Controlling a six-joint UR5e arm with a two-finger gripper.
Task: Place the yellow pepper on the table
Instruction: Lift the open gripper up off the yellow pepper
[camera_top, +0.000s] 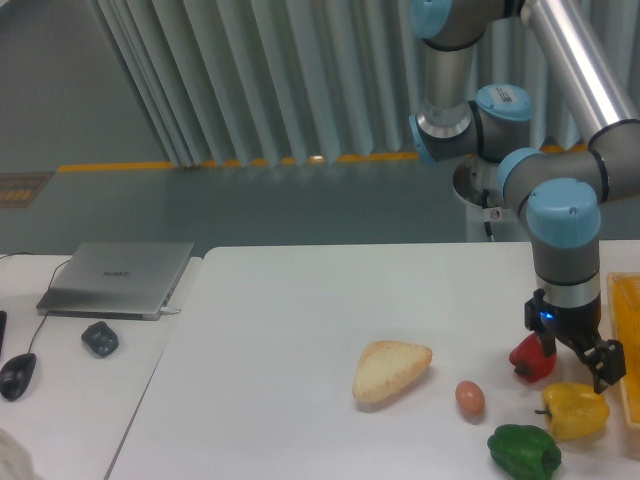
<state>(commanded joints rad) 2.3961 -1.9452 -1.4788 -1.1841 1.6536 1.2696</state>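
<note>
The yellow pepper (576, 410) rests on the white table (280, 350) near the front right, stem to the left. My gripper (578, 366) hangs well above it, pointing down, with its jaws spread apart and nothing between them. The left finger stands in front of the red pepper and the right finger is over the yellow pepper's right side. I cannot tell whether the fingertips touch the yellow pepper.
A red pepper (527, 359) sits just behind the yellow one, a green pepper (524, 451) in front. An egg (470, 398) and a piece of bread (390, 370) lie left. A yellow tray (626, 330) is at the right edge. A laptop (118, 278) sits on the side desk.
</note>
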